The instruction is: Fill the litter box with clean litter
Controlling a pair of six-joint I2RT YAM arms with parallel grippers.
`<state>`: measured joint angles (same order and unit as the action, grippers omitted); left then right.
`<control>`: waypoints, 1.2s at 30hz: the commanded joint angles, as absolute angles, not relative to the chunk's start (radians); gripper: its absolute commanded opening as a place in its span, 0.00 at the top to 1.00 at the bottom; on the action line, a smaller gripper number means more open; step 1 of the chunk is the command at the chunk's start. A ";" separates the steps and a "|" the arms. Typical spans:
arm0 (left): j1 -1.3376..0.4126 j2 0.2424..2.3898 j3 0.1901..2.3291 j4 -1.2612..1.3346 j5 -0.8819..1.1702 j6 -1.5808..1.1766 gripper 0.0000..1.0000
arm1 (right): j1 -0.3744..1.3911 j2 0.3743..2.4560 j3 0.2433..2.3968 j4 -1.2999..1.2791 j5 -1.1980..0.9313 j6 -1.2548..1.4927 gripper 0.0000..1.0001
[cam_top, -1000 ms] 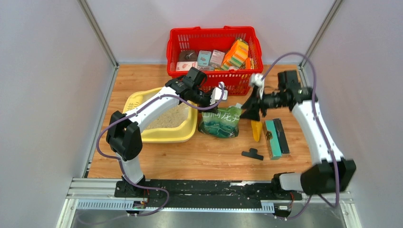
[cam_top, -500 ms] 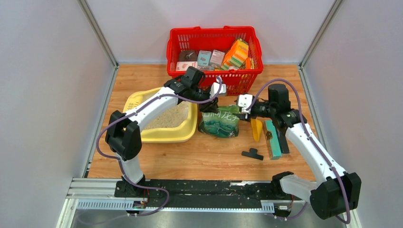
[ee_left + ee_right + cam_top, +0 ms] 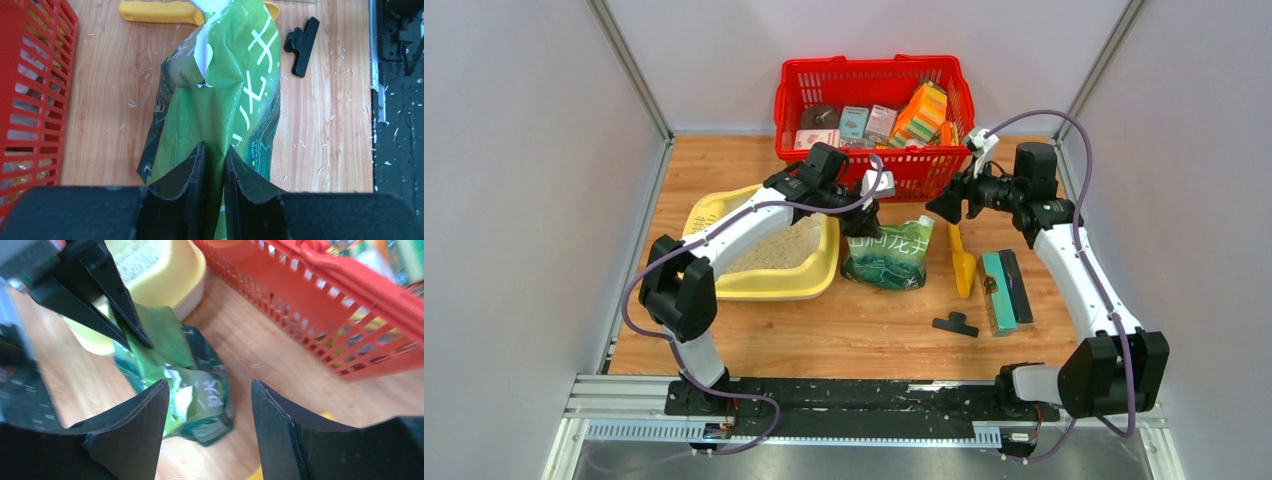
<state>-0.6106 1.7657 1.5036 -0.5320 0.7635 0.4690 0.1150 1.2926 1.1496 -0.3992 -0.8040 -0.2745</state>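
The pale-yellow litter box [image 3: 769, 290] lies left of centre, and beige clean litter [image 3: 774, 250] covers part of its floor. To its right a green bag [image 3: 887, 252] with a torn top stands slumped on the wood. My left gripper [image 3: 861, 212] [image 3: 215, 147] is shut on a fold of the green bag [image 3: 235, 75], with the film pinched between its fingers. Farther right, my right gripper [image 3: 949, 205] [image 3: 209, 382] hangs open above the table beside the bag [image 3: 167, 332], holding nothing. The litter box's corner [image 3: 170, 275] shows in the right wrist view.
A red mesh basket [image 3: 874, 110] full of packages stands at the back, close behind both grippers. Right of the bag lie a yellow scoop [image 3: 962, 265], a black clip [image 3: 955, 324] and a teal block [image 3: 997, 290]. Loose grains speckle the wood.
My right gripper dipped to the bag's top half a second ago, then drew back up and right toward the basket, opening wider. The left gripper stayed almost in place at the bag.
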 commanded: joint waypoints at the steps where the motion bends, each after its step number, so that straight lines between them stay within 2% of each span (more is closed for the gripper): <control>1: -0.595 1.689 1.462 -0.439 0.733 0.332 0.75 | 0.103 1.298 1.186 -0.446 -0.913 0.110 0.35; 8: -0.595 1.678 1.434 -0.373 0.724 0.235 0.75 | 0.094 1.417 1.221 -0.552 -1.055 0.167 0.33; 17: -0.595 1.654 1.404 -0.345 0.726 0.207 0.75 | 0.101 1.480 1.220 -0.526 -1.049 0.218 0.39; 20: -0.592 1.646 1.390 -0.337 0.729 0.196 0.75 | 0.109 1.486 1.209 -0.526 -1.048 0.225 0.49; 21: -0.592 1.641 1.385 -0.334 0.729 0.193 0.75 | 0.110 1.488 1.206 -0.523 -1.048 0.230 0.56; 22: -0.591 1.641 1.384 -0.330 0.729 0.190 0.75 | 0.112 1.488 1.201 -0.525 -1.046 0.233 0.60; 24: -0.583 1.640 1.378 -0.321 0.729 0.181 0.75 | 0.109 1.493 1.203 -0.551 -1.039 0.232 0.63; 27: -0.577 1.637 1.374 -0.316 0.732 0.176 0.75 | 0.110 1.496 1.200 -0.568 -1.039 0.238 0.61; 29: -0.575 1.638 1.374 -0.313 0.735 0.175 0.75 | 0.110 1.497 1.193 -0.557 -1.051 0.251 0.70; 33: -0.571 1.629 1.373 -0.318 0.738 0.176 0.73 | 0.103 1.519 1.180 -0.516 -1.080 0.331 0.96; 34: -0.569 1.626 1.370 -0.321 0.741 0.181 0.71 | 0.100 1.532 1.174 -0.500 -1.097 0.398 1.00; 36: -0.569 1.602 1.353 -0.342 0.750 0.224 0.69 | 0.081 1.551 1.173 -0.473 -1.164 0.464 1.00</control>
